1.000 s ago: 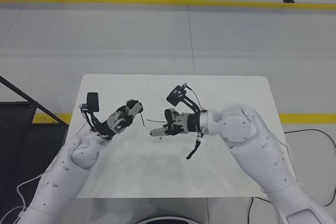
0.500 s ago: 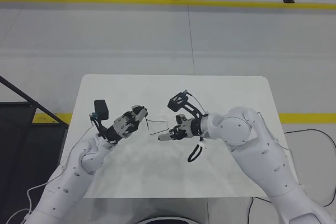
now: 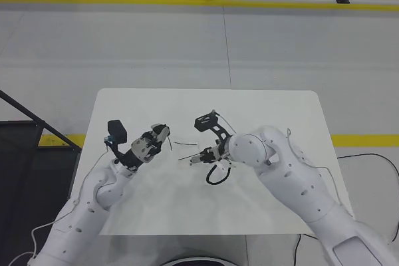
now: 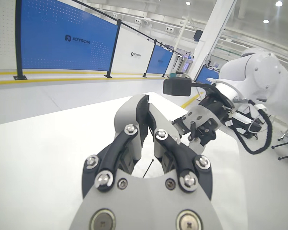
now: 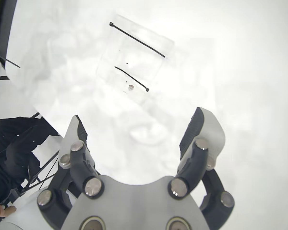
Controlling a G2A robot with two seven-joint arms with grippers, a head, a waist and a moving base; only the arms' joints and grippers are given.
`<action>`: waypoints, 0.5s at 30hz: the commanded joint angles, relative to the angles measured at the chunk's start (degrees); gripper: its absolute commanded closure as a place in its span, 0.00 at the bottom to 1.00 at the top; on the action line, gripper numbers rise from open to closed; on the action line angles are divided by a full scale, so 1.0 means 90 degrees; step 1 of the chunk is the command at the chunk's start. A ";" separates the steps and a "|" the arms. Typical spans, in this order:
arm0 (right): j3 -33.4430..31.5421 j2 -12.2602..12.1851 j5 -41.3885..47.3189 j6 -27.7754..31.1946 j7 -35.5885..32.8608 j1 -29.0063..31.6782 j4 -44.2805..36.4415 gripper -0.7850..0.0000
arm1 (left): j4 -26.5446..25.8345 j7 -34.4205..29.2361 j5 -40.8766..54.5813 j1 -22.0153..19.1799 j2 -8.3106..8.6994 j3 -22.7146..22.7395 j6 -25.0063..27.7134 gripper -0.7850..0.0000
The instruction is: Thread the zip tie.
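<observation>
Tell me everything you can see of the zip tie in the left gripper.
The zip tie is a thin, straight black strip, plastic by its look. The left gripper is shut on it, its black ribbed pads clamping it partway along, above the white table. A long straight length sticks out from the fingertips toward the near edge of the table. Its locking head cannot be made out, and no loop shows. Only the pads touch it.
</observation>
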State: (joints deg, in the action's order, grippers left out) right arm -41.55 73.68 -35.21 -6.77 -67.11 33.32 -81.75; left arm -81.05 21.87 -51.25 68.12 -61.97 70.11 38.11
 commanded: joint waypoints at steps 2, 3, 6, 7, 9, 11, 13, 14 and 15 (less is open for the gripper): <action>0.0153 0.0095 0.0008 -0.0097 -0.0014 -0.0175 0.0272 0.51 | 0.0123 0.0247 -0.0216 0.0030 -0.0019 0.0028 -0.0119 1.00; 0.0190 0.0117 0.0004 -0.0119 -0.0018 -0.0205 0.0328 0.52 | 0.0144 0.0285 -0.0247 0.0033 -0.0021 0.0035 -0.0124 1.00; 0.0338 0.0211 0.0006 -0.0198 -0.0018 -0.0328 0.0537 0.60 | 0.0213 0.0418 -0.0292 0.0045 -0.0032 0.0075 -0.0067 1.00; 0.0377 0.0240 0.0007 -0.0215 -0.0010 -0.0361 0.0592 0.63 | 0.0229 0.0447 -0.0299 0.0050 -0.0035 0.0090 -0.0047 1.00; 0.0437 0.0289 0.0008 -0.0247 -0.0018 -0.0421 0.0693 0.63 | 0.0236 0.0507 -0.0304 0.0061 -0.0042 0.0118 -0.0012 1.00; 0.0477 0.0331 0.0007 -0.0293 -0.0010 -0.0466 0.0767 0.64 | 0.0240 0.0545 -0.0324 0.0067 -0.0048 0.0141 0.0016 1.00; 0.0498 0.0367 0.0029 -0.0305 -0.0022 -0.0505 0.0851 0.66 | 0.0241 0.0570 -0.0338 0.0072 -0.0056 0.0156 0.0034 1.00; 0.0512 0.0391 0.0037 -0.0322 -0.0033 -0.0531 0.0913 0.67 | 0.0239 0.0579 -0.0353 0.0075 -0.0061 0.0164 0.0042 1.00; 0.0519 0.0403 0.0037 -0.0336 -0.0034 -0.0545 0.0943 0.68 | 0.0234 0.0583 -0.0358 0.0077 -0.0064 0.0166 0.0056 1.00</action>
State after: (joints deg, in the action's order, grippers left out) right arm -36.94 77.20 -34.90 -9.68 -67.38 28.55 -73.57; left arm -78.89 27.08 -54.40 68.79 -62.52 71.58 38.51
